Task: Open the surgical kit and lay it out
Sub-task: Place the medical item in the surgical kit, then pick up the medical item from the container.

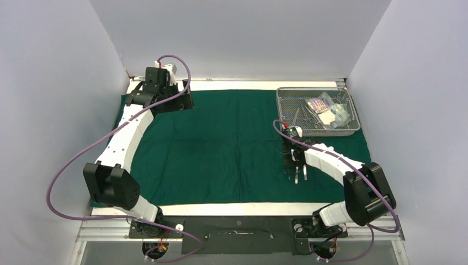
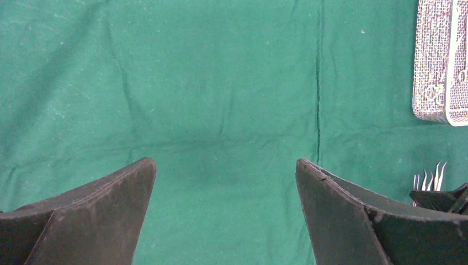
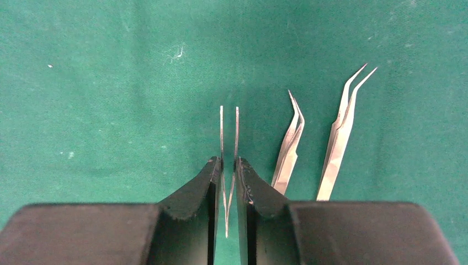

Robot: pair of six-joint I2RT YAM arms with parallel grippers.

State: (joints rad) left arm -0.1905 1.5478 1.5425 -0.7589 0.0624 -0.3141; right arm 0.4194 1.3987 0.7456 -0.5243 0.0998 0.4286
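The dark green drape (image 1: 221,149) lies spread flat on the table. The silver wire-mesh tray (image 1: 314,89) stands on its far right corner and holds ring-handled forceps (image 1: 301,115) and clear gauze packets (image 1: 329,110). My right gripper (image 3: 229,161) is low over the drape in front of the tray, shut on a pair of straight tweezers (image 3: 229,132) whose arms stick out past the fingertips. Two curved tweezers (image 3: 292,143) (image 3: 342,132) lie on the drape just right of it. My left gripper (image 2: 225,163) is open and empty above the drape's far left part (image 1: 185,102).
The tray's corner (image 2: 436,66) shows at the upper right of the left wrist view, with tweezer tips (image 2: 430,179) below it. A fold crease (image 2: 319,83) runs down the drape. White walls close in the left, back and right sides.
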